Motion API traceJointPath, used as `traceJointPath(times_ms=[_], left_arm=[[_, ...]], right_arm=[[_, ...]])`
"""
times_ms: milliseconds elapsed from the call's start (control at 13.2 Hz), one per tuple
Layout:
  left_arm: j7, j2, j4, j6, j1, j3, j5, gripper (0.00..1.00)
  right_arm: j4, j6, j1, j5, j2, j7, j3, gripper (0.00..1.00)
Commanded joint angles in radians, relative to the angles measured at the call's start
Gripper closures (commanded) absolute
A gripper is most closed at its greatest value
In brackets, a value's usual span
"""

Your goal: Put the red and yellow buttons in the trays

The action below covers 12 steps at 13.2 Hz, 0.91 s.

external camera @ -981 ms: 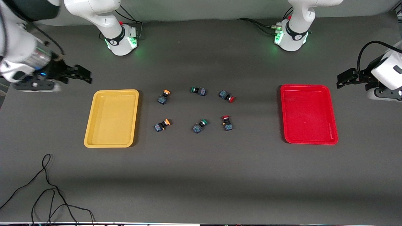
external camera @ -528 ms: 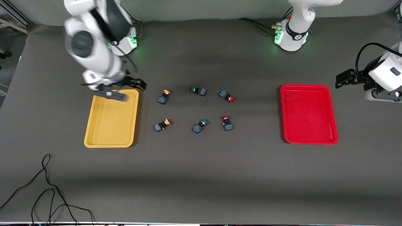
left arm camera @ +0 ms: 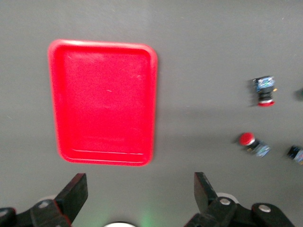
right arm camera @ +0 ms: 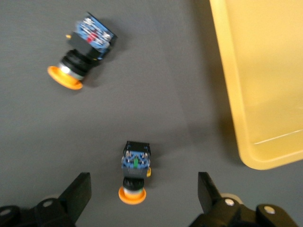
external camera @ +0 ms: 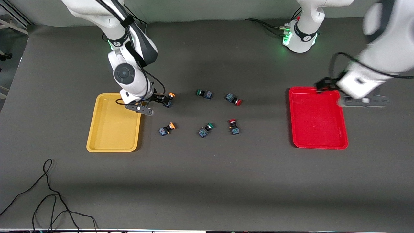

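Two yellow-capped buttons lie beside the yellow tray (external camera: 110,129): one farther from the front camera (external camera: 168,99) and one nearer (external camera: 166,128). Two red-capped buttons (external camera: 233,99) (external camera: 233,127) lie toward the red tray (external camera: 318,126). My right gripper (external camera: 160,98) is open, low over the farther yellow button. In the right wrist view that button (right arm camera: 135,172) lies between the gripper's (right arm camera: 142,194) spread fingers, untouched. My left gripper (external camera: 323,84) is open and empty over the red tray's corner nearest the bases. The left wrist view shows the gripper (left arm camera: 137,194), the red tray (left arm camera: 102,101) and both red buttons (left arm camera: 264,90) (left arm camera: 253,143).
Two green-capped buttons (external camera: 204,93) (external camera: 206,129) lie between the yellow and red ones. The right wrist view also shows the nearer yellow button (right arm camera: 83,47) and the yellow tray's corner (right arm camera: 265,71). A black cable (external camera: 48,194) lies near the table's front edge.
The right arm has swung in from the table's end, across the yellow tray, to the farther yellow button. The left arm has moved from its end of the table to the red tray.
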State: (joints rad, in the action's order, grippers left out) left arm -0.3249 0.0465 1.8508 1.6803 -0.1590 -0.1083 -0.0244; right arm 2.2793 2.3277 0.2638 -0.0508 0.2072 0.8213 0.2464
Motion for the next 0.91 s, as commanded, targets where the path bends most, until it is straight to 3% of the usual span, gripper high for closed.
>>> traceJointPath(times_ms=[0,226,453,604,830], left_arm=[[-0.231,0.046,0.090,0.064,-0.013,-0.117,-0.029,0.00],[-0.503,0.009,0.099,0.149,-0.057,-0.218,-0.081,0.00],[-0.760,-0.051,0.097,0.280,-0.201,-0.229,-0.080,0.00],[-0.947,-0.085,0.094,0.356,-0.281,-0.229,-0.065,0.00],[-1.000,-0.140,0.097,0.375,-0.309,-0.229,-0.051,0.00]], right_arm=[[-0.008,0.080,0.050,-0.004,0.078,0.102,0.007,0.00],[-0.004,0.084,0.051,-0.004,0.115,0.111,0.007,0.00],[-0.003,0.108,0.052,-0.003,0.164,0.134,0.007,0.00],[-0.003,0.111,0.051,0.003,0.176,0.134,0.007,0.11],[-0.003,0.111,0.046,0.006,0.179,0.134,0.007,0.44]])
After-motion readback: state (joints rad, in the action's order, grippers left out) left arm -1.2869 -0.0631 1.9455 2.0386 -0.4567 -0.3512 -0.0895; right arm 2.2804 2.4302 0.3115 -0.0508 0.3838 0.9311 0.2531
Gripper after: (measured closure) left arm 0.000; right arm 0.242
